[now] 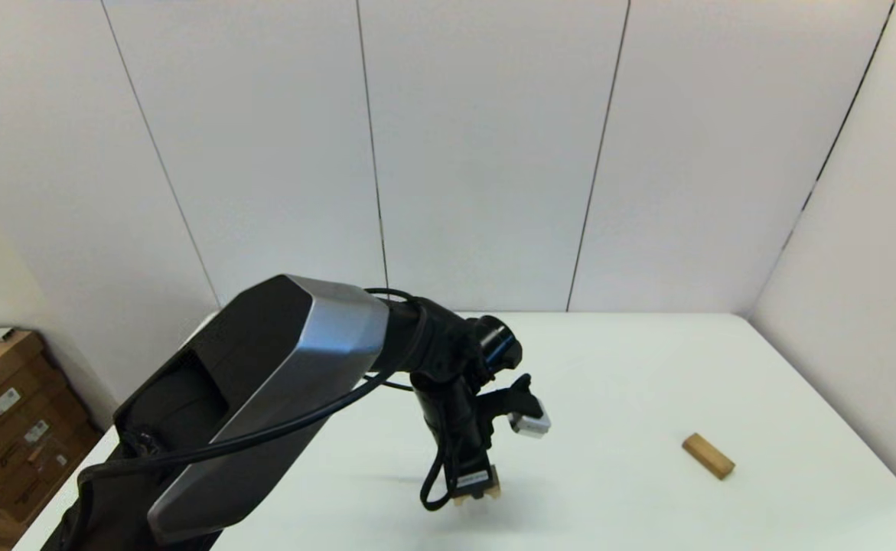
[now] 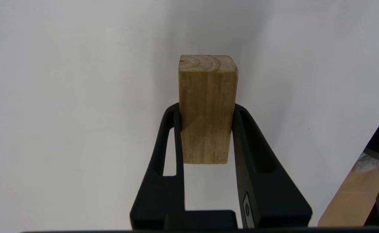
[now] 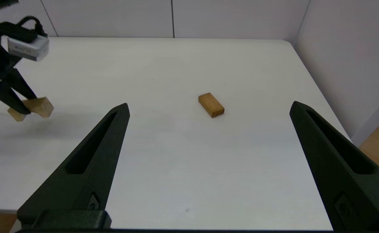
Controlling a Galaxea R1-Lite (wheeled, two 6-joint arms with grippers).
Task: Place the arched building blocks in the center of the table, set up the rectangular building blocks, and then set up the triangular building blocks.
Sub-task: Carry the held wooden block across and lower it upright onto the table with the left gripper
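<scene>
Wooden arched block (image 2: 207,110) sits clenched between the two black fingers (image 2: 163,155) of the left end effector (image 1: 476,490), held low over the white tabletop (image 1: 646,383) near its middle front; whether it touches the surface is unclear. Its cut-out cannot be made out. A plain bar (image 1: 708,455) lies flat on the tabletop well apart, toward the right side. Right end effector (image 3: 208,168) hangs above the near edge, fingers spread wide, gripping nothing
</scene>
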